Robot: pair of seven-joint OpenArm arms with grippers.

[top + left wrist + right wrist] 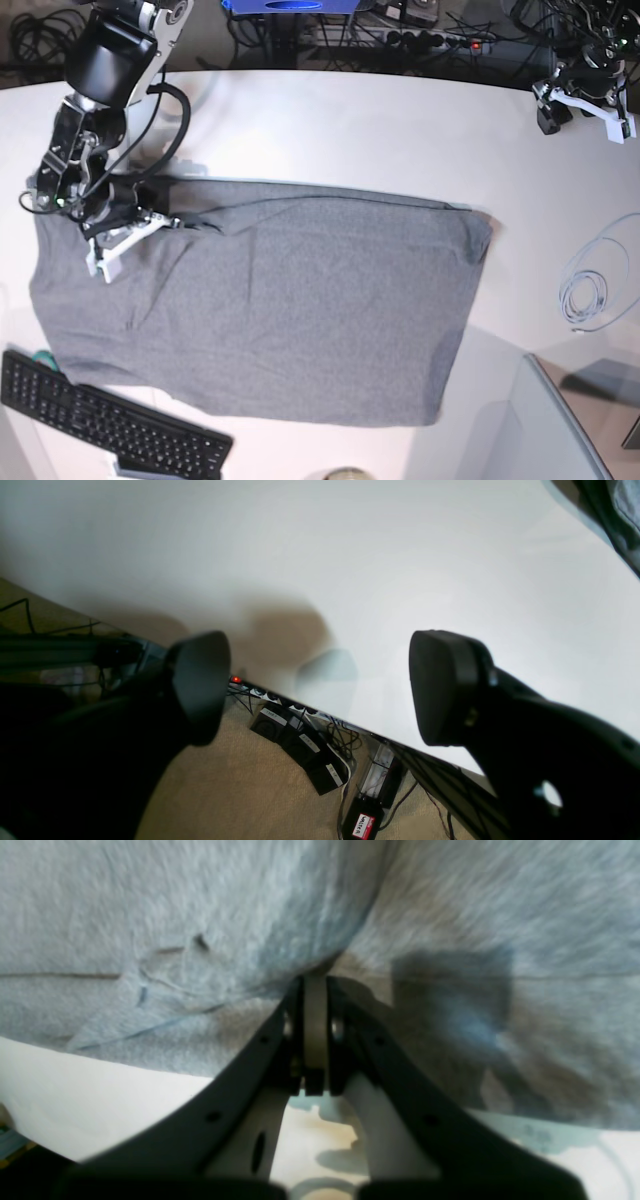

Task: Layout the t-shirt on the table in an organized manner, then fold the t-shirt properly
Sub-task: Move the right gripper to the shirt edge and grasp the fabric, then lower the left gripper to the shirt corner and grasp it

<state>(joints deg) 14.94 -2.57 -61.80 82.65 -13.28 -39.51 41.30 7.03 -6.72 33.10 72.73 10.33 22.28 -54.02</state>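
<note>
In the left wrist view, the left end effector (320, 687) is hanging with its fingers spread wide over the bare edge of the white surface (350, 555), gripping nothing. In the right wrist view, the right end effector (315, 990) is pinching a fold of the grey t-shirt (150, 915). In the base view, the t-shirt is lying spread across the surface, above a black keyboard (110, 420).

The white counter (330, 140) carries the spread grey t-shirt (300, 310), a black keyboard (110, 425) and a coiled cable (585, 295).
</note>
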